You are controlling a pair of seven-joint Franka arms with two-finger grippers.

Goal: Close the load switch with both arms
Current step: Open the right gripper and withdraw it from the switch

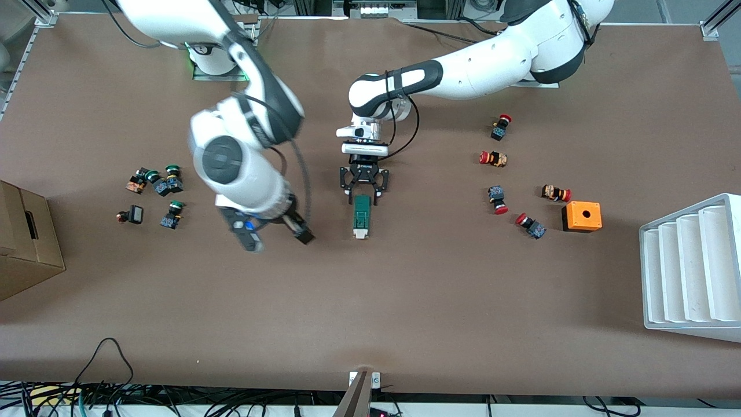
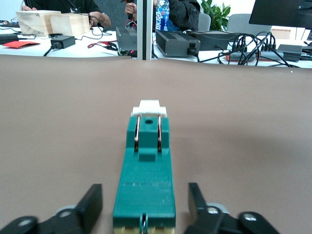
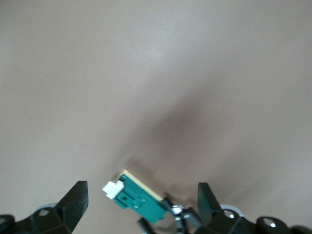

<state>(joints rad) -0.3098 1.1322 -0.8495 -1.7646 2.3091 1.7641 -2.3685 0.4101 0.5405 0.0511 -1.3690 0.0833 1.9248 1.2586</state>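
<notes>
The load switch (image 1: 362,217), a narrow dark-green block, lies on the brown table with its white lever end (image 1: 360,233) nearer the front camera. My left gripper (image 1: 363,194) straddles the switch's other end. It is open, and in the left wrist view a gap shows between each finger (image 2: 90,202) and the load switch (image 2: 146,161). My right gripper (image 1: 281,240) hangs over bare table beside the switch, toward the right arm's end, and is open with nothing between its fingers. The right wrist view shows the load switch (image 3: 139,200) below my right gripper (image 3: 141,204).
Green-capped buttons (image 1: 156,185) lie toward the right arm's end, beside a cardboard box (image 1: 23,243). Red-capped buttons (image 1: 498,174), an orange box with a hole (image 1: 581,216) and a white ribbed rack (image 1: 692,266) lie toward the left arm's end.
</notes>
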